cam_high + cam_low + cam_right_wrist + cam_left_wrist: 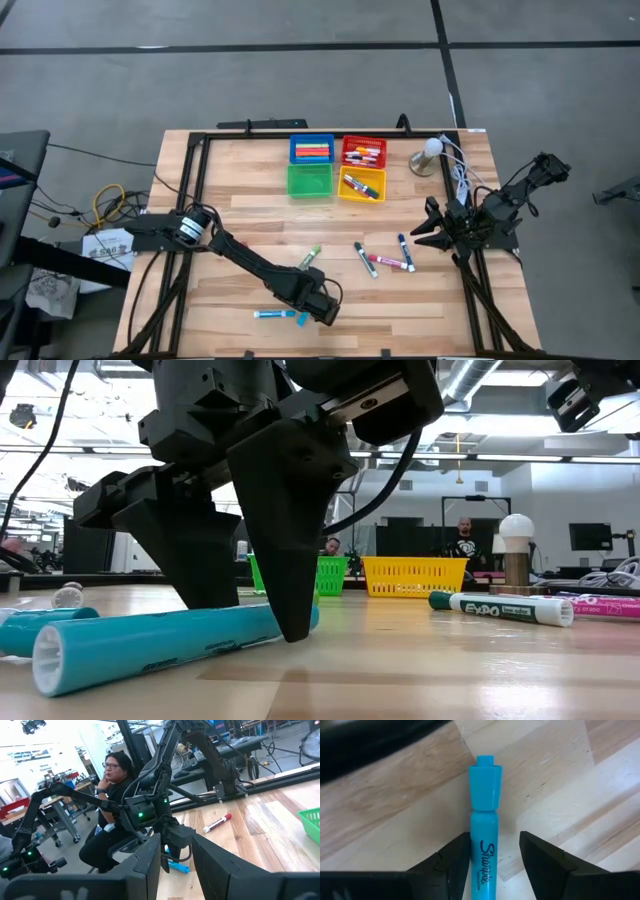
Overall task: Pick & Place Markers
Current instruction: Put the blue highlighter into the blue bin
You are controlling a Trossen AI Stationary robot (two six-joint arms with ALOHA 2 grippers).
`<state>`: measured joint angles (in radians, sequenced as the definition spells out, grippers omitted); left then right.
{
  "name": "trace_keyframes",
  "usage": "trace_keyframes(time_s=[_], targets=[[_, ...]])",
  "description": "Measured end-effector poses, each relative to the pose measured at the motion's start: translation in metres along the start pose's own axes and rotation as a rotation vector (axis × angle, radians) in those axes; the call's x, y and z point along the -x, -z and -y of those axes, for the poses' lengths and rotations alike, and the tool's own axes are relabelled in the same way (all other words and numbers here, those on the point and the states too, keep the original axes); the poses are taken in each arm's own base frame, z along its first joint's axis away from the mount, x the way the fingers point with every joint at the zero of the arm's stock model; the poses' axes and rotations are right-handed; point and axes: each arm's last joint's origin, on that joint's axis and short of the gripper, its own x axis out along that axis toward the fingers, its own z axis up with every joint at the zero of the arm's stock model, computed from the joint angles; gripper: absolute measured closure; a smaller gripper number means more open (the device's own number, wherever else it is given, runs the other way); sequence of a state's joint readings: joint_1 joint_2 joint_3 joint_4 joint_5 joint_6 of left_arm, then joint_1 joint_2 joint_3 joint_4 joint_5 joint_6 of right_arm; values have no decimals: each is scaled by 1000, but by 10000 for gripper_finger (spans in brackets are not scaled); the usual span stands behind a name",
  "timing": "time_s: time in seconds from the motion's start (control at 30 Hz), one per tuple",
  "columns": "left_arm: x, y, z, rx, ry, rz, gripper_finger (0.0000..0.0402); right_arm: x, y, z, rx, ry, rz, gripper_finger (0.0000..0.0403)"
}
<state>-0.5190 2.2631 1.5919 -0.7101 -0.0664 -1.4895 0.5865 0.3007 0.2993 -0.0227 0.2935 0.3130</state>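
Note:
A teal Sharpie marker (484, 820) lies flat on the wooden table near its near edge, and in the low view the teal marker (160, 645) runs across the picture. My left gripper (495, 837) is open and points down with one finger on each side of the barrel, fingertips at table height (250, 622). A second blue marker (270, 314) lies beside it. A green-capped marker (311, 257) and several more markers (385, 260) lie mid-table. My right gripper (420, 225) is open and waits above the table's right side. My left gripper straddles the teal marker's barrel (481, 865) from above, fingers across it. One finger (455, 857) lies right against the barrel; I cannot tell whether it touches. The other finger (540, 860) stands clear of it. The marker lies flat on the table.
Blue (312, 149), red (363, 152), green (310, 181) and yellow (362, 185) bins stand at the far middle, some holding markers. A white-bulbed lamp (430, 152) with cables is at the far right. A person (112, 795) sits beyond the table.

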Motion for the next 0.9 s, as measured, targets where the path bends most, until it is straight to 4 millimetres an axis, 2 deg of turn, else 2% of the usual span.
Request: trace_keyframes(time_s=[0.33, 0.57, 0.77, 0.9], targets=[[3, 1, 1, -123, 9, 22, 225, 0, 0, 0, 0, 0, 0, 301], [3, -1, 1, -117, 11, 31, 230, 0, 0, 0, 6, 0, 0, 301], [3, -1, 0, -116, 4, 29, 256, 0, 0, 0, 6, -1, 0, 301], [3, -1, -1, -113, -4, 22, 292, 0, 0, 0, 6, 0, 0, 301]])
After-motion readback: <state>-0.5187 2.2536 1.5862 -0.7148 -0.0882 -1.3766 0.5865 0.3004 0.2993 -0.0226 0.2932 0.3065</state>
